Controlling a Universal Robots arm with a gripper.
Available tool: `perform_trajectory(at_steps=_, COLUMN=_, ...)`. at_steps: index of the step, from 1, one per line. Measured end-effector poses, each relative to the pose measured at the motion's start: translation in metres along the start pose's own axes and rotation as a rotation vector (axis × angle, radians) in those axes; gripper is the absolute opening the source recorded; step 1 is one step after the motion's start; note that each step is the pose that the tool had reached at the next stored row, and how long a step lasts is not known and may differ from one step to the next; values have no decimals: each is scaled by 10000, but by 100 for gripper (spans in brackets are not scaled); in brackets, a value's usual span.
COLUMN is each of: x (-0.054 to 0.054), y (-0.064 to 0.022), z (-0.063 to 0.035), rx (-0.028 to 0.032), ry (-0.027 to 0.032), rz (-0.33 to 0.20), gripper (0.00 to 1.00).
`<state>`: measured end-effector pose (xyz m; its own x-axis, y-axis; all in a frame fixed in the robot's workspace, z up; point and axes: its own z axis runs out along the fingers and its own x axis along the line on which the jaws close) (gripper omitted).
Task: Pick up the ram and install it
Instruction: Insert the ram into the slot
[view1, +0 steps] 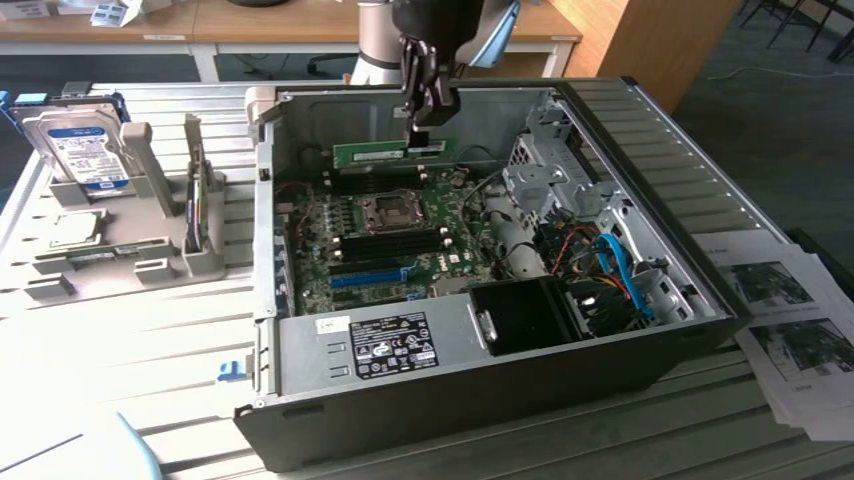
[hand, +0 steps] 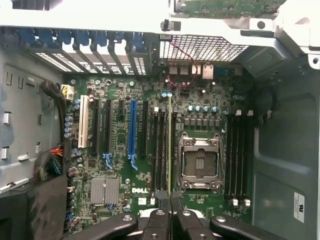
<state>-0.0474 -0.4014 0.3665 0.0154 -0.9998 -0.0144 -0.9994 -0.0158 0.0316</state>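
Note:
In the exterior view my gripper (view1: 422, 135) hangs over the open computer case (view1: 641, 120) and is shut on the top edge of the ram (view1: 374, 154). The ram is a thin green stick, held level above the motherboard (view1: 387, 245). The wrist view shows the ram (hand: 170, 145) edge-on as a thin yellow-green line, running from between the shut fingers (hand: 156, 220) of the gripper (hand: 170, 212). It lines up over the black memory slots (hand: 162, 150) beside the CPU socket (hand: 200, 162). More black slots (hand: 237, 155) lie on the socket's other side.
A silver hard drive (view1: 74, 145) stands in a grey holder (view1: 120, 260) at the exterior view's left. Inside the case are a blue slot strip (view1: 367, 277), a black fan shroud (view1: 534, 315), blue cables (view1: 627, 275) and a drive cage (view1: 547, 165). Papers (view1: 787, 320) lie at the right.

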Motion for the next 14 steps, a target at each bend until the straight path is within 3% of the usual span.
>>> perform_trajectory(at_steps=14, x=2, y=-4, z=129, rx=0, ry=0, rz=0, gripper=11)
